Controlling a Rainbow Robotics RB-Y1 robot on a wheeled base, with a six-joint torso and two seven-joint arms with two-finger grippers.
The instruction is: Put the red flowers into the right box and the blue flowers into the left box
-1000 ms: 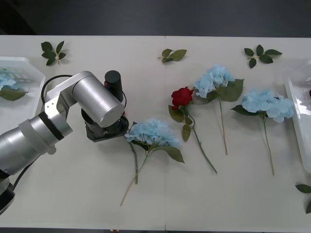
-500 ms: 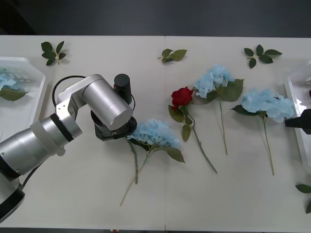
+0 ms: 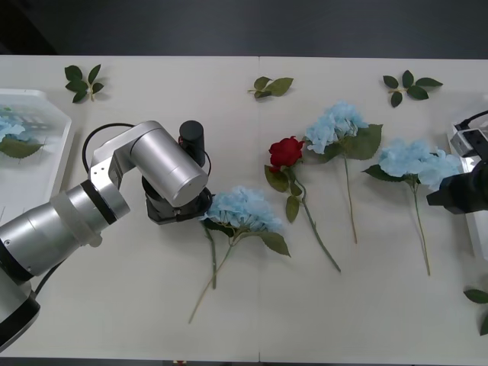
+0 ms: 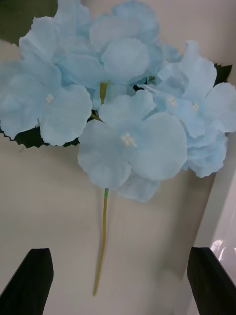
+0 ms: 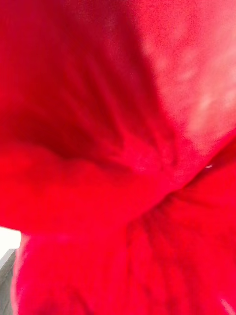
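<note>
- the one red flower (image 3: pixel 286 151) in plain sight on the table (image 3: pixel 114 305) lies with its head up and its stem running down and to the right; i place everything else from it.
- my left gripper (image 3: pixel 179 210) is down on the table to the left of the red flower, tucked under my own wrist, so i cannot tell whether its fingers are spread or pressed together.
- it sits just beside the left edge of a blue flower (image 3: pixel 240 207), which lies below and left of the red flower.
- red petals (image 5: pixel 118 147) are right up against my left wrist camera, blurred.
- a second blue flower (image 3: pixel 337 126) lies just right of the red flower, their leaves near touching.
- a third blue flower (image 3: pixel 419 162) (image 4: pixel 123 98) lies farther right, and my right gripper (image 3: pixel 450 197) (image 4: pixel 119 251) is at its right side, black fingers (image 4: pixel 29 280) spread wide and holding nothing, its stem running between them.
- the right box (image 3: pixel 474 240) (image 4: pixel 221 236) is far right of the red flower, behind my right gripper.
- the left box (image 3: pixel 53 168) is far left, with a blue flower (image 3: pixel 9 126) inside.
- leaf sprigs (image 3: pixel 272 85) lie above the red flower.
</note>
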